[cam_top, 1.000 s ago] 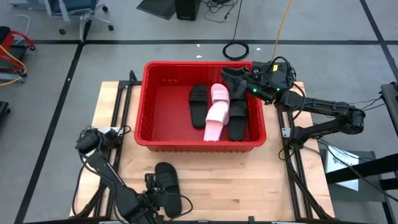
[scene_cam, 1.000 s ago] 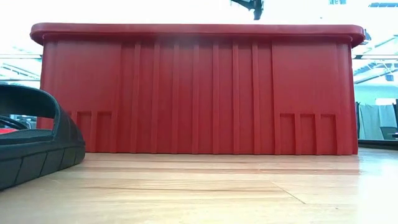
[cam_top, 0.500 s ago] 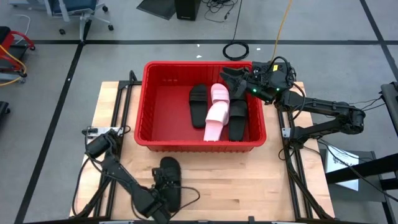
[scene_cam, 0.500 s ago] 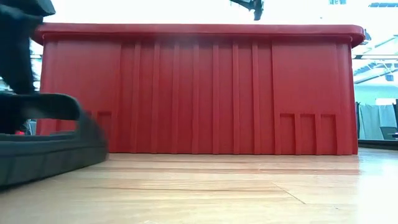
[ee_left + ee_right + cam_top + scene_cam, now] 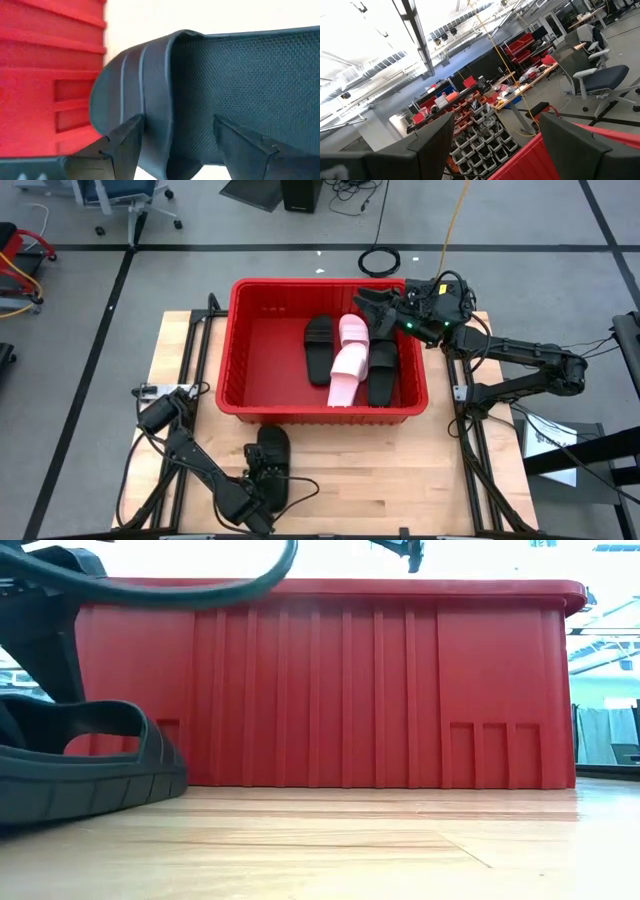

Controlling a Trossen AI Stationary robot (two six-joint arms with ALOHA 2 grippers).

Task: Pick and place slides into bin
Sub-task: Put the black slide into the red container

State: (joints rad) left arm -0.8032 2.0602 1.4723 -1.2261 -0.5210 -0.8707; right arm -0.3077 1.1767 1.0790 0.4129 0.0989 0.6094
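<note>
One black slide (image 5: 270, 463) on the table between the left end effector's (image 5: 172, 137) spread fingers; right end effector (image 5: 366, 306) likewise unclenched above the bin (image 5: 236, 340).

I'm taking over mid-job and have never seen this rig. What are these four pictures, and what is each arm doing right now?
There are two robot arms at a wooden table, each ending in a two-finger gripper. One camera looks straight down from above, one sits at table-top height, and one rides on each wrist.

From above, the red bin holds two black slides and two pink slides. Another black slide lies on the table in front of the bin.

The left gripper is down at that slide with its fingers open on either side of it, and has not gripped it yet. The right gripper hangs over the bin's far right corner, open and holding nothing. Its wrist camera sees part of the bin and the room beyond.
</note>
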